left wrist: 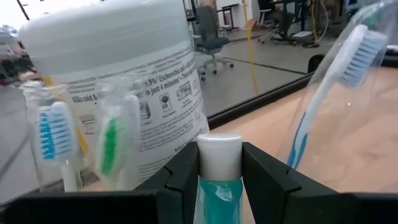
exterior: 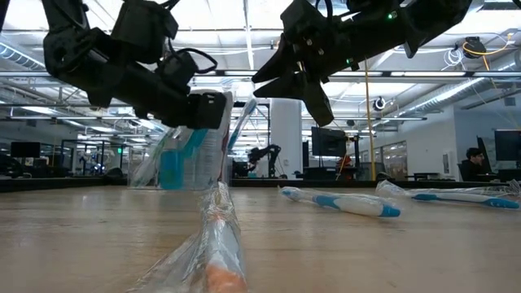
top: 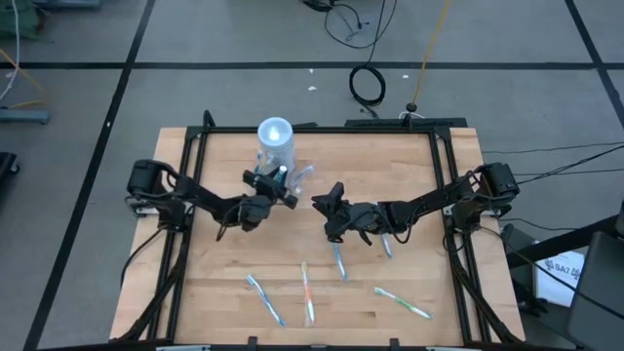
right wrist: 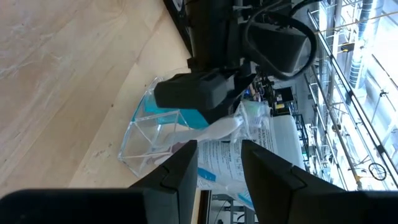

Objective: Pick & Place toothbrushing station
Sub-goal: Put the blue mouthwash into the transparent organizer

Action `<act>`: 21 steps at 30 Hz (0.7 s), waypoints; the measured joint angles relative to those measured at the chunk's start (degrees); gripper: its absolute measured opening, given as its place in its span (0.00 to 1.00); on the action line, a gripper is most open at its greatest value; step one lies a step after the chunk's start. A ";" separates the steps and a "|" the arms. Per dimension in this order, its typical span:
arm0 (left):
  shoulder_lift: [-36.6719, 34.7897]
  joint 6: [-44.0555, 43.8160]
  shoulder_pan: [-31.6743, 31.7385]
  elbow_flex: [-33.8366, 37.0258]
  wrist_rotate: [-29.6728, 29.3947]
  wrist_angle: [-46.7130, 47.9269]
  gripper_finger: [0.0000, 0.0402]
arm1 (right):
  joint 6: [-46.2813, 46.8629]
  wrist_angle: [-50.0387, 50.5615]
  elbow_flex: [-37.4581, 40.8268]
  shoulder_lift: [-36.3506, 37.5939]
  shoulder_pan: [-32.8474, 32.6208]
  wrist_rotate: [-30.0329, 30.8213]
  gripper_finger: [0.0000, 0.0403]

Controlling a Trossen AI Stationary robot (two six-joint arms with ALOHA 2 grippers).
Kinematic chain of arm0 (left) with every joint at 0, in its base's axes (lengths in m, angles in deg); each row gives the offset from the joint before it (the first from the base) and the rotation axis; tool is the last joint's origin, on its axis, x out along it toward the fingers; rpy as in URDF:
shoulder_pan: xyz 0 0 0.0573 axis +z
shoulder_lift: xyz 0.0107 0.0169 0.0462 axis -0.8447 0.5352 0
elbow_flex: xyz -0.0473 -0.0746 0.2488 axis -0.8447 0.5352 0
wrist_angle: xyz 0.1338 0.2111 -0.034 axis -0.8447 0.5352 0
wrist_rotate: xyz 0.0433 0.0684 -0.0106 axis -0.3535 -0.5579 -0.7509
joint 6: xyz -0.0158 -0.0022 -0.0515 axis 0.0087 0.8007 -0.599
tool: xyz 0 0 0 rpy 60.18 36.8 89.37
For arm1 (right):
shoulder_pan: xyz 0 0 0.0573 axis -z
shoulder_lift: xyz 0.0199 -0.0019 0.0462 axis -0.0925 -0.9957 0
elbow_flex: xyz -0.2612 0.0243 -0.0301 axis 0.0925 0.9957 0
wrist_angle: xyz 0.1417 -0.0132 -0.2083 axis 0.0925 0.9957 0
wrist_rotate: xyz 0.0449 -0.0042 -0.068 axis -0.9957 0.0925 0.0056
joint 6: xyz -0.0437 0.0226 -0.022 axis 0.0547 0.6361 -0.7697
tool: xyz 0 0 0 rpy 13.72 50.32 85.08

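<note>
While clamping teal tube in left gripper at toothbrushing station, near tabletop's far edge, risks tipping that light holder or snagging wrapped toothbrushes. Right gripper mid-tabletop: fingers apart, empty.

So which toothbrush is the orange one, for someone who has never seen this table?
Start at the wooden table and go to its near edge, where wrapped toothbrushes lie loose. The orange toothbrush is the middle one; the blue toothbrush and green toothbrush flank it.
</note>
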 joint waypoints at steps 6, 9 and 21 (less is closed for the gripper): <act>0.54 2.15 0.40 -1.12 -0.50 -0.04 0.27 | 0.02 0.00 0.00 0.00 0.00 -0.02 0.29; 0.35 2.45 0.90 -1.13 -0.13 0.10 0.27 | 0.02 0.02 0.00 0.00 0.00 0.00 0.29; 0.30 6.90 0.74 -1.13 1.91 0.23 0.27 | 0.03 0.02 0.00 0.00 0.00 -0.02 0.29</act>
